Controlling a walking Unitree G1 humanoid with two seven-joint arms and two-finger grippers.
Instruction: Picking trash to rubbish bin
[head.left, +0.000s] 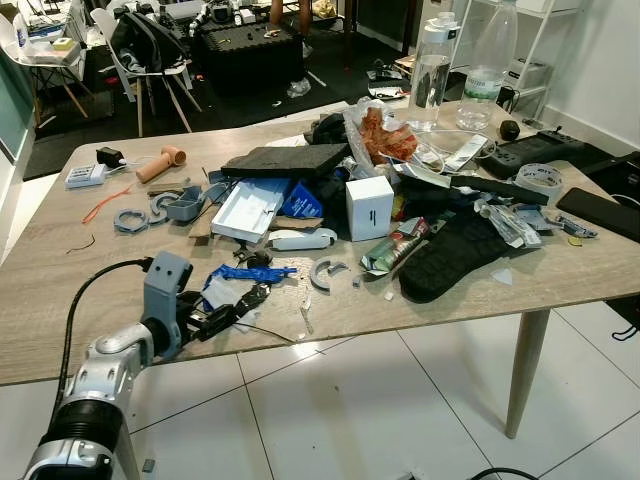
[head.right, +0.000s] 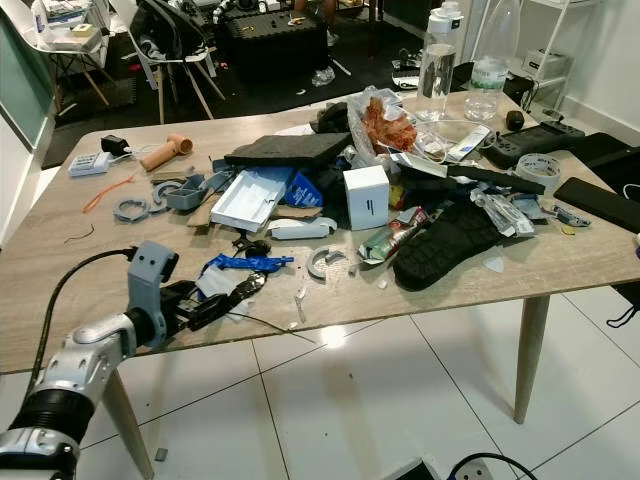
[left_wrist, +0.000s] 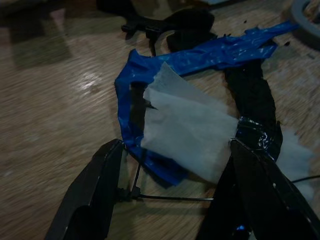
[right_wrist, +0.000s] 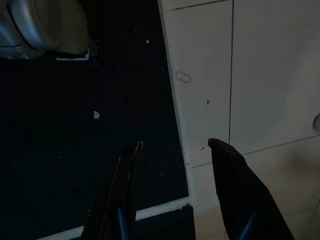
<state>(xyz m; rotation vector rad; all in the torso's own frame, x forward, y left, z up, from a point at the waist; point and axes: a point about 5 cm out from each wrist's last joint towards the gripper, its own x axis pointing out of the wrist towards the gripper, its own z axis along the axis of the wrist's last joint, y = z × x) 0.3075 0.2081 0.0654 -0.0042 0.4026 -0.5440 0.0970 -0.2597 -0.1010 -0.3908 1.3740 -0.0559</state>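
Left gripper (left_wrist: 175, 172) has its two black fingers (left_wrist: 95, 190) spread wide, straddling a scrap of white tissue (left_wrist: 187, 132) and the crumpled blue wrapper (left_wrist: 210, 55) beneath it. Whether they touch it, I can't tell; nothing is clamped. A thin black wire (left_wrist: 175, 198) runs across between the fingers. In the head views that trash sits lower left of centre, near the front edge of the wooden table (head.left: 60, 300), the left gripper (head.left: 240, 305) low over it. Up and right: a white box (head.left: 369, 207), a black oven glove (head.left: 450, 255), a clear water bottle (head.left: 431, 70) at the far edge. Right gripper (right_wrist: 172, 150) hangs over white floor tiles (right_wrist: 270, 75) beside a dark mat (right_wrist: 75, 125), fingers apart, holding nothing.
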